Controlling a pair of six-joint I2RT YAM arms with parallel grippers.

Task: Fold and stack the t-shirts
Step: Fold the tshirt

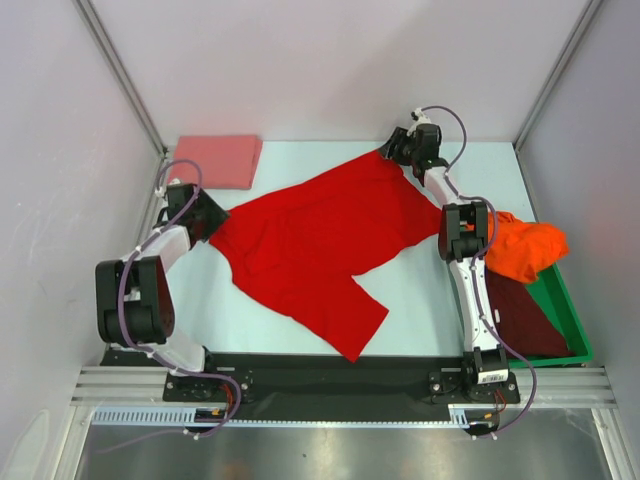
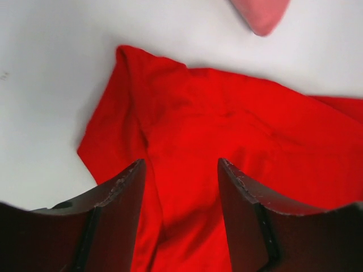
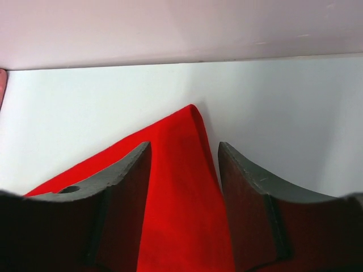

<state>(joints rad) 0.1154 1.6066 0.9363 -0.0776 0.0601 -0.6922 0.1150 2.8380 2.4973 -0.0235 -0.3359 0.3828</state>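
The bright red t-shirt lies spread and rumpled across the middle of the table. My left gripper hovers at its left edge, open, with red cloth below the gap between its fingers. My right gripper is at the shirt's far corner, open, its jaws standing on either side of the pointed red corner without pinching it. A folded salmon-pink t-shirt lies at the back left and shows as a pink tip in the left wrist view. An orange t-shirt and a dark maroon t-shirt sit at the right.
The green plastic bin stands at the right edge and holds the orange and maroon shirts. White enclosure walls with metal posts close in the back and sides. The right arm reaches along the bin's left side.
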